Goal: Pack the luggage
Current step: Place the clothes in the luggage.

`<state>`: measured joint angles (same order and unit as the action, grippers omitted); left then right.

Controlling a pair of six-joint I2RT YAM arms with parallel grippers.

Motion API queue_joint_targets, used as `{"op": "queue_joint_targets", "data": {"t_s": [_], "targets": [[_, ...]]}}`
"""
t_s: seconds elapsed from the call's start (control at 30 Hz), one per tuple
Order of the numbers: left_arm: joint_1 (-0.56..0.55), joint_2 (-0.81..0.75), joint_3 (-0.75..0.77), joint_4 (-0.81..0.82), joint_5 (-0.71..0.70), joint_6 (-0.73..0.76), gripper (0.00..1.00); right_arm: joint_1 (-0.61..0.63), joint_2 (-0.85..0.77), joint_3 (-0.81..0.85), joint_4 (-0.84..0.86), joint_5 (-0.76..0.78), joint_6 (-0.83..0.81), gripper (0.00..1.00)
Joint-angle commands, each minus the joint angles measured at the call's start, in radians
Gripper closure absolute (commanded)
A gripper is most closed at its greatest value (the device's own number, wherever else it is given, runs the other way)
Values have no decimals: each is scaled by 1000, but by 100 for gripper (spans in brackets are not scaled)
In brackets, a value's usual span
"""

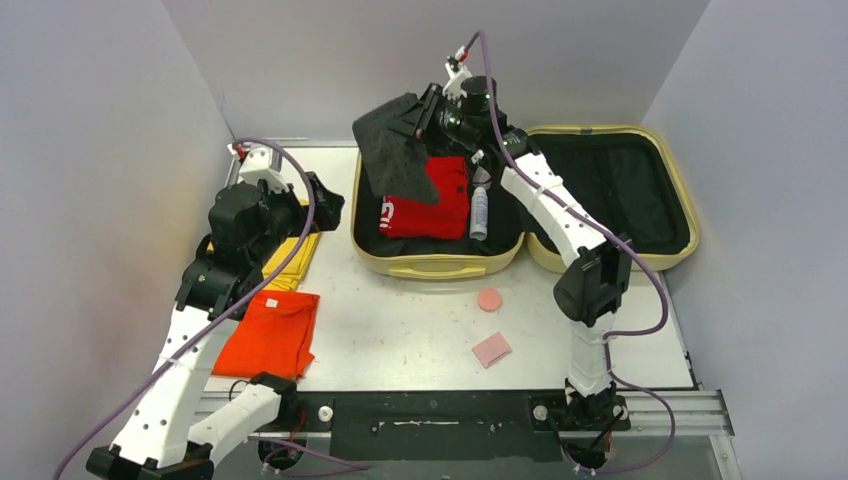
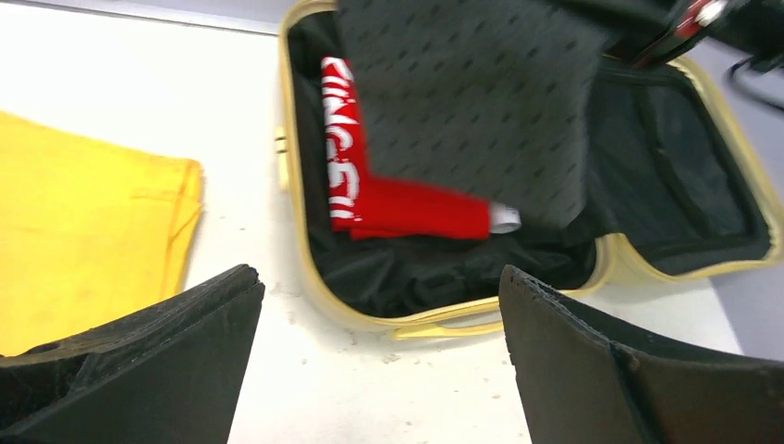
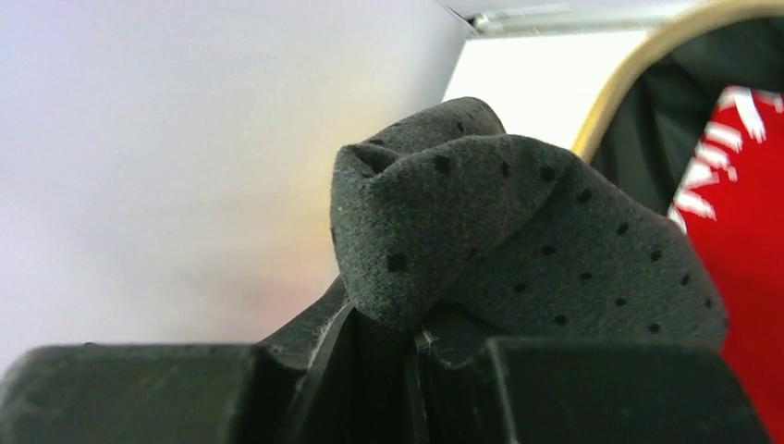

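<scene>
Lurker: Cloth is your weak spot right now. Your right gripper (image 1: pixel 420 118) is clamped on one bunched corner of the dark dotted cloth (image 1: pixel 395 155). The rest dangles over the left half of the luggage (image 1: pixel 440 265), which lies open at the back of the table. Let go from up there and I reckon it flops across the rim instead of landing inside.

Regular: Yep, and watch what's under it. The red shirt (image 1: pixel 440 205) and the bottle (image 1: pixel 479 212) sit in that half, with the bottle just beside the shirt. Drag the cloth low and you could knock the bottle or ruck up the shirt.

Lurker: Your left gripper (image 2: pixel 381 356) is spread wide with nothing in it, hovering by the yellow shirt (image 2: pixel 83 240), just left of the case. Send it in while your right arm's over the case and they might clash.

Regular: Also, that thin pinch could slip if you swing fast.
</scene>
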<state>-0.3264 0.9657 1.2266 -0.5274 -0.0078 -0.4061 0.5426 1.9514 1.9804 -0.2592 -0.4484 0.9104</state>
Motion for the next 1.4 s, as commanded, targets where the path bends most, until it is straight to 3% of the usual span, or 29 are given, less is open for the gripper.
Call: {"op": "queue_joint_targets", "data": {"t_s": [0.0, 0.13, 0.3, 0.67, 0.9, 1.17, 1.23, 1.3, 1.37], "targets": [[1, -75, -95, 43, -154, 51, 3, -6, 83, 241, -47, -158, -131, 100], [3, -125, -202, 83, -194, 90, 3, -45, 132, 299, -61, -201, -179, 100], [6, -143, -302, 98, -244, 119, 3, -98, 143, 256, 32, -261, -154, 100], [9, -215, -515, 214, -299, 118, 3, -94, 150, 168, 213, -369, -78, 100], [9, -191, -528, 220, -301, 131, 3, -245, 233, -56, 456, -356, 88, 100], [7, -166, -530, 228, -290, 139, 3, -324, 374, 53, 283, -303, -85, 100], [6, -166, -531, 226, -290, 140, 3, -329, 374, 49, 238, -277, -120, 91], [6, -167, -532, 227, -290, 141, 3, -332, 365, 37, 188, -235, -150, 57], [6, -168, -532, 228, -287, 140, 3, -331, 339, 16, 135, -181, -185, 34]]}}
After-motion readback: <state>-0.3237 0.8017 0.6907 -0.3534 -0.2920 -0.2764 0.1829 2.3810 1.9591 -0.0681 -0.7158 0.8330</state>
